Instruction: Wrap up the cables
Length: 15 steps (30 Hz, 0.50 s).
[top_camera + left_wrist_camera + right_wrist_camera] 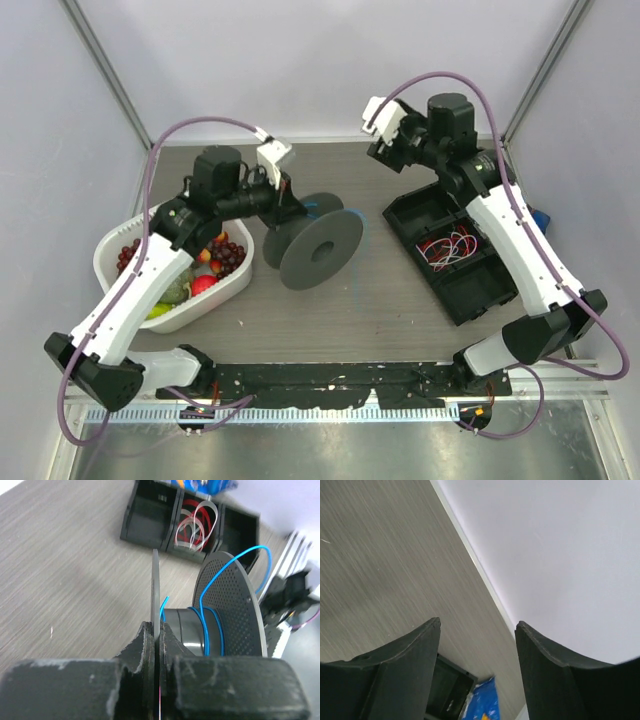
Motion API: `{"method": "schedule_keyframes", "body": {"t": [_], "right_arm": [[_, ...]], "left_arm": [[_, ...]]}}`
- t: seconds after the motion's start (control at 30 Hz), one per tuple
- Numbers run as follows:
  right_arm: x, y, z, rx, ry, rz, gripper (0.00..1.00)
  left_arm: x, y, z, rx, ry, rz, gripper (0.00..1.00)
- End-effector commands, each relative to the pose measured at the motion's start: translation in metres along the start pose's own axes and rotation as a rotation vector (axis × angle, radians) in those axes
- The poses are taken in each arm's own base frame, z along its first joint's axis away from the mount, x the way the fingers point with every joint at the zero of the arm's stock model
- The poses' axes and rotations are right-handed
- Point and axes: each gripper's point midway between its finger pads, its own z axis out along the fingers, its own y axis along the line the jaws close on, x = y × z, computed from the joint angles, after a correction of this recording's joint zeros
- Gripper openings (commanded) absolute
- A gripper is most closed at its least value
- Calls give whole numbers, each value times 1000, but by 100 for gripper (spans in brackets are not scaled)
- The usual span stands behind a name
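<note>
A dark grey spool [318, 247] is held up in the air over mid-table, with two round flanges. In the left wrist view a thin bright blue cable [212, 622] is wound a few turns round the spool's hub [192, 632], and a loose strand arcs up over the perforated far flange [235, 611]. My left gripper [157, 629] is shut on the thin edge of the near flange [155, 587]. It shows in the top view [290, 212] at the spool's left side. My right gripper [477, 625] is open and empty, raised near the back wall [385, 145], away from the spool.
A black compartment tray [455, 250] with red and white cables stands on the right; it shows in the left wrist view [192, 517]. A white basket [110, 250] of toy fruit sits on the left under my left arm. A blue packet [482, 700] lies beyond the tray.
</note>
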Motion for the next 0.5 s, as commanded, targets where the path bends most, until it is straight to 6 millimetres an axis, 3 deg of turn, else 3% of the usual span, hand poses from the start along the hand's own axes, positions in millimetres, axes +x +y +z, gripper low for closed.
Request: {"method": "schedule_keyframes", "body": {"t": [0.0, 0.07, 0.17, 0.47], "right_arm": [[-5, -24, -26, 41, -77, 210, 69], [6, -20, -30, 9, -74, 304, 73], [22, -8, -31, -38, -60, 438, 73], [62, -1, -38, -54, 1, 612, 73]], "left_arm": [[-77, -14, -25, 103, -156, -136, 0], [-91, -12, -28, 92, -148, -167, 0], [-89, 0, -27, 20, -33, -240, 0], [-53, 12, -31, 44, 74, -498, 0]]}}
